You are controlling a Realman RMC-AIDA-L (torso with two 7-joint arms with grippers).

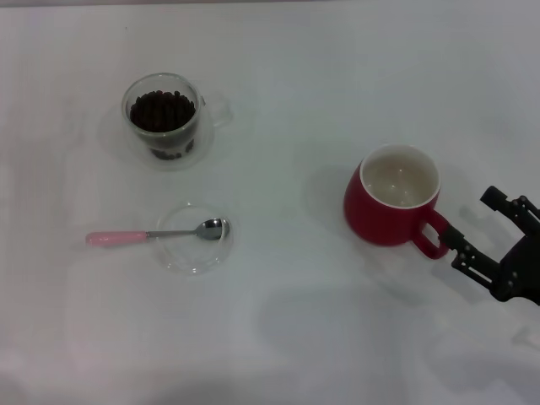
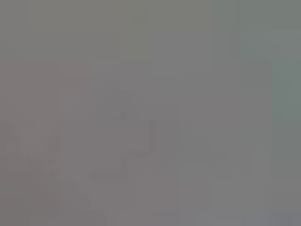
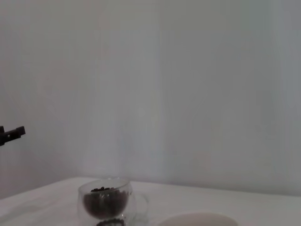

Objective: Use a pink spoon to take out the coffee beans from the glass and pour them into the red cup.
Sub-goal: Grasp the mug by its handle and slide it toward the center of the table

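One pink spoon (image 1: 156, 234), head view only.

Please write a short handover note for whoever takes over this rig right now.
Right gripper: jaws open and holding nothing, beside the red cup's handle at the table's right edge.
Left gripper: only a fingertip in view, at the left edge of the right wrist view.
Glass: far left, full of coffee beans.
Pink spoon: near left, its bowl resting in the shallow clear dish, its handle pointing left.
Red cup: on the right, upright, no beans visible inside.
Done: nothing yet.
Left: pick up the spoon, scoop beans, pour them into the red cup.
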